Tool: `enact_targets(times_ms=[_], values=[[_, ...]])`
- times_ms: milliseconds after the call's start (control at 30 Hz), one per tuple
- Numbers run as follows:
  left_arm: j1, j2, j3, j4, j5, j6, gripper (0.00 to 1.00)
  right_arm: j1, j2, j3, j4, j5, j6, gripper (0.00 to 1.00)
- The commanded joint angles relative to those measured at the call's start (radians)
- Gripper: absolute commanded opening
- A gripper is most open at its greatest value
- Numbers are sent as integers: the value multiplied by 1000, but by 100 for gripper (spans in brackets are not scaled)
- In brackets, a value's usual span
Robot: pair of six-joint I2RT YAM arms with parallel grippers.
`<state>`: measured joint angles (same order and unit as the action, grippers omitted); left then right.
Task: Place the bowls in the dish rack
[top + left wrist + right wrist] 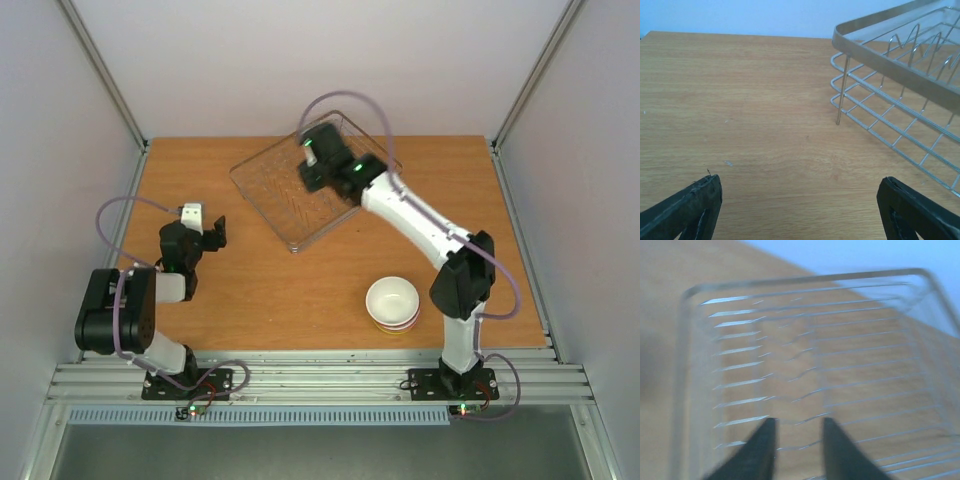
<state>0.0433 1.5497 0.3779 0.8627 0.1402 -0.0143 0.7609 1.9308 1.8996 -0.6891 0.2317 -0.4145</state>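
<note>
The silver metal, shallow rectangular dish rack with thin wire ribs (280,195) sits turned at an angle near the far edge of the wooden tabletop (260,290), one corner pointing toward the near side. The right tool (796,422) hangs high over the rack's inside, its dark fingers a narrow gap apart with nothing between them; the rack's rim runs close on its left. The left tool (800,179) stands wide and holds nothing, low over bare wood, with the rack's nearest corner leg ahead to its right and open board in front. A stack of small round bowls, white on top (392,300), stands near the right arm's base, well apart from the rack. Pale walls enclose three sides.
</note>
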Motion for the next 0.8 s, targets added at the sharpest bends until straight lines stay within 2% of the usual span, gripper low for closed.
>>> enact_targets(times_ms=[0, 167, 333, 400, 533, 767], values=[[-4, -118, 80, -158, 39, 20, 86, -226, 91, 76, -60, -73, 67, 3], [-4, -203, 264, -499, 140, 55, 86, -332, 342, 333, -157, -100, 32, 1], [-8, -149, 445, -770, 247, 88, 83, -391, 570, 653, -299, -135, 25, 1], [-8, -106, 528, -849, 276, 92, 80, -411, 621, 709, -348, -130, 28, 1], [-16, -19, 658, -991, 320, 85, 75, -440, 602, 611, -343, -89, 40, 1], [-90, 126, 829, -1066, 283, 84, 73, -443, 350, 182, -195, -65, 71, 1]])
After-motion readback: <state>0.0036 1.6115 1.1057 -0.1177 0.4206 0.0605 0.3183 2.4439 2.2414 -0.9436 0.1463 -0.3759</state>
